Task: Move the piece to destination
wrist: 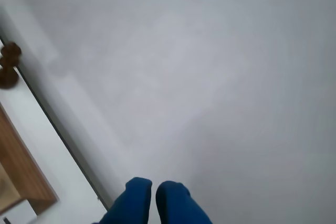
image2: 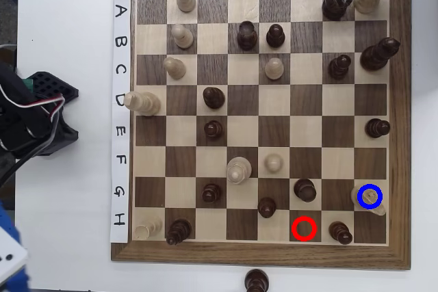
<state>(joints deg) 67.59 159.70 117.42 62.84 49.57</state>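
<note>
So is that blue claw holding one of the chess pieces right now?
No, nothing is held. In the wrist view the claw points past the white table's edge, its fingers nearly together with nothing between them.

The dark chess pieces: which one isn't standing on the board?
The dark piece below the board's bottom edge in the overhead view. It sits on the white table, outside the wooden frame; every other dark piece stands on a square.

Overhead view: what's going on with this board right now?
The arm's blue claw holds nothing; in the wrist view it is shut and points past the white table's edge, off the wooden chessboard. A cream, round-headed chess piece already sits on the light square ringed in blue; the red-ringed dark square is empty.
</note>
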